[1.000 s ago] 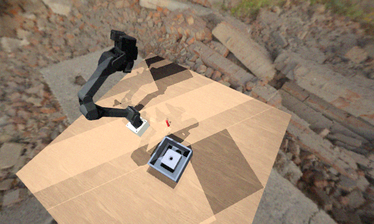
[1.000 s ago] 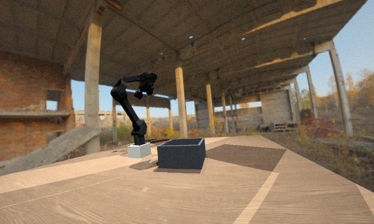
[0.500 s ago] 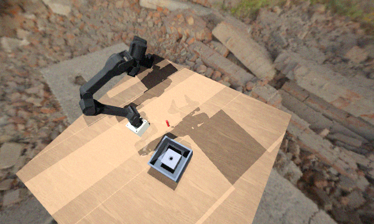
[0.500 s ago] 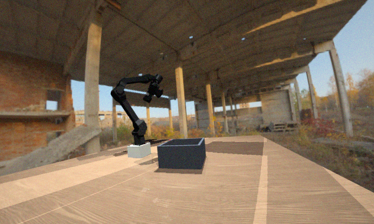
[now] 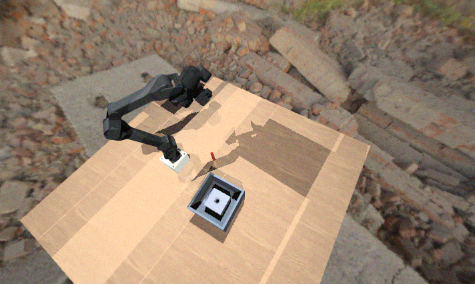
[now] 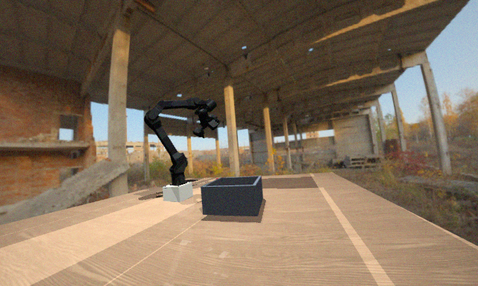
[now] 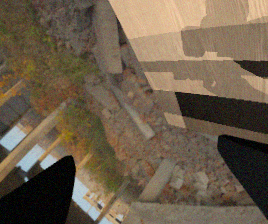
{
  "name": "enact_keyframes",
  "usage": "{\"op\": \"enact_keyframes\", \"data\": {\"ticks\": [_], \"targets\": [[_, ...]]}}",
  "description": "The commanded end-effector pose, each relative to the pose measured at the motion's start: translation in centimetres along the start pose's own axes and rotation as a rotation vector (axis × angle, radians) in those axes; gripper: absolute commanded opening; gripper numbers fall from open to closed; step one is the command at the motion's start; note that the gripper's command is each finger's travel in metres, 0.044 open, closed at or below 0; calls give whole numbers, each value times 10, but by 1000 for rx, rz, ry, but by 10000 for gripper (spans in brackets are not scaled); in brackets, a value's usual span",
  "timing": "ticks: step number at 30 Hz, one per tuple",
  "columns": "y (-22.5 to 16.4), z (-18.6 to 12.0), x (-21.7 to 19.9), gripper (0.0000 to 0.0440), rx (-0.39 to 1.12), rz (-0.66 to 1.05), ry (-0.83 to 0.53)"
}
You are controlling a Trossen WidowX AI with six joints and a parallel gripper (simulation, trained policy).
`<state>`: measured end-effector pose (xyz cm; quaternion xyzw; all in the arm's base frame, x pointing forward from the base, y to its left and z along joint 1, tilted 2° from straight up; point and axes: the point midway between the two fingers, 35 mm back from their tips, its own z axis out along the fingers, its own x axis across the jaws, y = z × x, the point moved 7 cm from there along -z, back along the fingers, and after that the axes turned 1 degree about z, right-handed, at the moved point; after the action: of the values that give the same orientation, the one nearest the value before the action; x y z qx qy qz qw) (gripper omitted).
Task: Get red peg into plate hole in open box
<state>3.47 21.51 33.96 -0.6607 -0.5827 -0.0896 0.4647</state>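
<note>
My end effector (image 5: pixel 205 94) (image 6: pixel 209 128) (image 7: pixel 148 152) is released with nothing in its fingers, and the red peg (image 5: pixel 212 156) lies well below it on the counter (image 5: pixel 267 225) (image 6: pixel 287 241), probably light, stiff and prone to roll, so I'd grip it across its middle.

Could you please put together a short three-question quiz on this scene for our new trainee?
1. True or false: the red peg is inside the open box.
2. Multiple choice: the claw is: (a) shut on the peg; (b) open and holding nothing; (c) resting in the box.
3. Fill in: the pale plate in the box has a round ____ in its middle.

Key: 1 false; 2 b; 3 hole.
</note>
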Motion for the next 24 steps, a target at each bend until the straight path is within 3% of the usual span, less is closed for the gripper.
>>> {"op": "enact_keyframes", "data": {"ticks": [1,12,24], "targets": [[29,3,-8,440,-133,82,-31],[92,0,-43,440,-420,287,-162],[144,-2,-100,440,-635,513,-417]]}}
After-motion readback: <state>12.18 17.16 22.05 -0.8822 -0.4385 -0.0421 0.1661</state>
